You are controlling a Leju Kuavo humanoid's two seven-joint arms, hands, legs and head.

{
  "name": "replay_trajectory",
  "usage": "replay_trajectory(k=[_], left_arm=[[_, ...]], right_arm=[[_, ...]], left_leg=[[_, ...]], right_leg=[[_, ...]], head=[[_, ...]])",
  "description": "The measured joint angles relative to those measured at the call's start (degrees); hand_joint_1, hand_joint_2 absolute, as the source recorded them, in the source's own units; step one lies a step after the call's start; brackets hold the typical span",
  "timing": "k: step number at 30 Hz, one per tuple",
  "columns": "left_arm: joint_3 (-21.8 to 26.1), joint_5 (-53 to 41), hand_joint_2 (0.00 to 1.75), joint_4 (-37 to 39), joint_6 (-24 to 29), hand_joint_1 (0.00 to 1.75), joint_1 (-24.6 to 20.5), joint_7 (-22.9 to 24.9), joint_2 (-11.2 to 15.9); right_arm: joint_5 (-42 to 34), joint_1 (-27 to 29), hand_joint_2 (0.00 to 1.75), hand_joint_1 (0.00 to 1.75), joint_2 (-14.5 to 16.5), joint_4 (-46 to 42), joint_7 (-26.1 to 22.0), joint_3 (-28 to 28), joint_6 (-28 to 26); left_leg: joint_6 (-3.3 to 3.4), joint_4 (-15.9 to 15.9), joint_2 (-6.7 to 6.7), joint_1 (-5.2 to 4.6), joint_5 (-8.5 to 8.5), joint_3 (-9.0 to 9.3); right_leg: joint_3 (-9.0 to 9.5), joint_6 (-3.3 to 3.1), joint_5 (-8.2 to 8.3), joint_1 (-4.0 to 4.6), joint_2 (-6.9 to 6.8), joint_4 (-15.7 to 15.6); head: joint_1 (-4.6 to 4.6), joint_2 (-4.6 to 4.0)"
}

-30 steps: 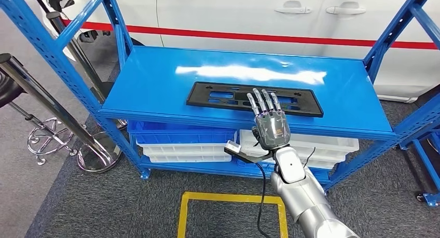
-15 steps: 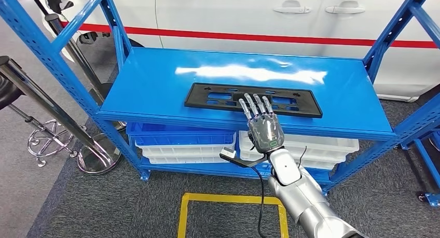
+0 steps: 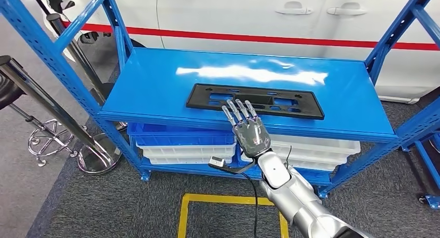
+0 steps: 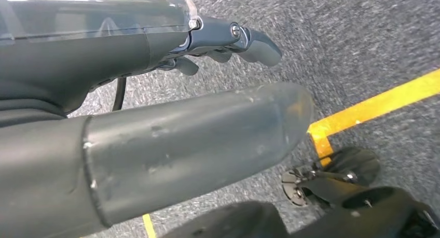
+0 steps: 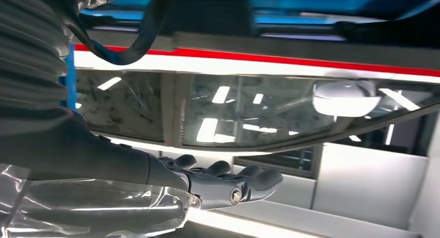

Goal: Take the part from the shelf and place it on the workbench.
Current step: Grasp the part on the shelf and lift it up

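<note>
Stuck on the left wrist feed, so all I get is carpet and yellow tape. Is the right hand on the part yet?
Observer: It isn't gripping it. In the head view the right hand holds nothing, with its fingers spread. The fingertips reach over the near edge of the black part. I can't tell whether they touch it.
Operator: Where exactly is the part?
Observer: It lies flat on the top blue shelf, near the front edge and roughly centred.
Operator: Anything below the hand?
Observer: A blue bin and several white bins sit on the lower level, under the shelf top.
</note>
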Motion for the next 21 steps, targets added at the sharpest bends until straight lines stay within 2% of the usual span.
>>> replay_trajectory(k=[2, 3, 5, 6, 7, 8, 10, 11, 12, 14, 16, 17, 18, 20, 21], left_arm=[[0.1, 0.2, 0.0, 0.0, 0.0, 0.0, 0.0, 0.0, 0.0], [0.3, 0.3, 0.0, 0.0, 0.0, 0.0, 0.0, 0.0, 0.0], [0.5, 0.4, 0.0, 0.0, -0.1, 0.0, -0.1, 0.0, 0.0], [0.7, 0.5, 0.0, 0.0, -0.1, 0.0, 0.0, 0.0, 0.0], [0.8, 0.5, 0.0, 0.0, -0.1, 0.0, 0.0, 0.0, 0.0], [0.9, 0.5, 0.0, 0.0, -0.2, 0.0, 0.1, 0.0, 0.0], [1.2, 0.5, 0.0, 0.0, -0.3, 0.0, 0.1, 0.0, 0.0], [1.3, 0.5, 0.0, 0.0, -0.3, 0.0, 0.0, 0.0, 0.0], [1.3, 0.5, 0.0, 0.0, -0.4, 0.0, 0.0, 0.0, -0.1], [1.4, 0.3, 0.0, 0.0, -0.4, 0.0, -0.1, -0.1, -0.1], [1.4, 0.1, 0.0, 0.0, -0.4, 0.0, -0.1, -0.3, 0.0], [1.5, 0.0, 0.0, 0.0, -0.4, 0.0, -0.2, -0.3, 0.0], [1.5, -0.1, 0.0, 0.0, -0.4, 0.0, -0.2, -0.4, 0.0], [1.5, -0.3, 0.0, 0.0, -0.4, 0.0, -0.3, -0.5, 0.0], [1.6, -0.4, 0.0, 0.0, -0.4, 0.0, -0.2, -0.5, 0.0]], right_arm=[[0.0, -0.2, 1.75, 0.0, 0.1, 0.0, -0.2, 0.2, 0.0], [0.0, -0.3, 1.75, 0.0, 0.1, 0.0, -0.3, 0.2, 0.0], [0.0, -0.3, 1.75, 0.0, 0.1, 0.2, -0.6, 0.2, 0.0], [0.0, -0.2, 1.75, 0.0, 0.1, 0.3, -0.7, 0.2, 0.0], [0.0, -0.2, 1.75, 0.0, 0.1, 0.4, -0.7, 0.2, 0.0], [0.0, -0.2, 1.75, 0.0, 0.1, 0.4, -0.8, 0.2, 0.0], [0.0, -0.3, 1.75, 0.0, 0.1, 0.4, -0.9, 0.2, 0.0], [0.0, -0.4, 1.75, 0.0, 0.1, 0.4, -1.1, 0.2, 0.0], [0.0, -0.5, 1.75, 0.0, 0.1, 0.4, -1.2, 0.2, 0.0], [0.0, -0.6, 1.75, 0.0, 0.2, 0.5, -1.4, 0.0, 0.0], [0.0, -0.7, 1.75, 0.0, 0.2, 0.6, -1.2, -0.2, 0.0], [0.0, -0.9, 1.75, 0.0, 0.3, 0.7, -0.9, -0.4, 0.0], [0.0, -1.1, 1.75, 0.0, 0.4, 0.9, -0.6, -0.5, 0.0], [0.0, -1.4, 1.75, 0.0, 0.4, 1.7, -0.3, -0.8, 0.0], [0.0, -1.5, 1.75, 0.0, 0.5, 2.1, -0.2, -1.0, 0.0]], left_leg=[[0.73, -0.7, 0.07, 0.31, 0.43, 0.37], [1.02, -1.0, 0.13, 0.42, 0.56, 0.51], [1.26, -1.0, 0.15, 0.3, 0.54, 0.48], [1.29, -1.0, 0.14, 0.25, 0.5, 0.49], [1.28, -1.0, 0.12, 0.23, 0.46, 0.51], [1.22, -0.9, 0.09, 0.22, 0.39, 0.55], [0.97, -0.5, 0.02, 0.23, 0.1, 0.62], [0.75, -0.2, -0.01, 0.12, -0.1, 0.57], [0.49, 0.0, -0.01, 0.04, -0.25, 0.48], [-0.11, 0.1, 0.0, -0.09, -0.38, 0.36], [-0.74, 0.3, 0.01, -0.01, -0.7, 0.41], [-1.05, 1.2, 0.03, 0.05, -1.42, 0.08], [-1.37, 3.3, 0.04, 0.13, -2.77, -0.84], [-1.91, 10.8, 0.08, 0.36, -6.47, -4.39], [-2.09, 14.4, 0.08, 0.44, -7.78, -6.21]], right_leg=[[-0.72, 0.53, -1.44, 0.02, 0.01, 1.9], [-1.96, 0.71, -3.07, -0.02, 0.01, 4.6], [-5.62, 0.97, -6.61, -0.13, 0.01, 12.1], [-7.05, 1.07, -7.37, -0.19, 0.01, 14.9], [-7.56, 1.11, -6.96, -0.25, 0.01, 15.6], [-6.95, 1.09, -5.5, -0.3, 0.0, 14.2], [-3.35, 0.8, -1.5, -0.34, -0.02, 6.6], [-1.76, 0.58, -0.25, -0.23, -0.03, 3.2], [-0.77, 0.35, 0.33, -0.13, -0.03, 1.0], [-0.54, -0.1, 0.27, 0.12, 0.03, 0.3], [-0.37, -0.72, 0.42, -0.04, 0.07, 0.0], [-0.25, -1.05, 0.55, -0.19, 0.05, -0.3], [-0.14, -1.32, 0.65, -0.35, 0.01, -0.5], [-0.14, -1.61, 0.65, -0.39, -0.09, -0.5], [-0.18, -1.66, 0.62, -0.35, -0.12, -0.4]], head=[[0.01, 0.0], [0.01, 0.0], [0.02, 0.0], [0.03, 0.0], [0.03, 0.0], [0.02, 0.0], [0.02, 0.0], [0.01, 0.0], [0.01, 0.0], [0.01, 0.0], [0.02, 0.0], [0.01, 0.0], [-0.01, 0.0], [-0.02, 0.0], [-0.02, 0.0]])
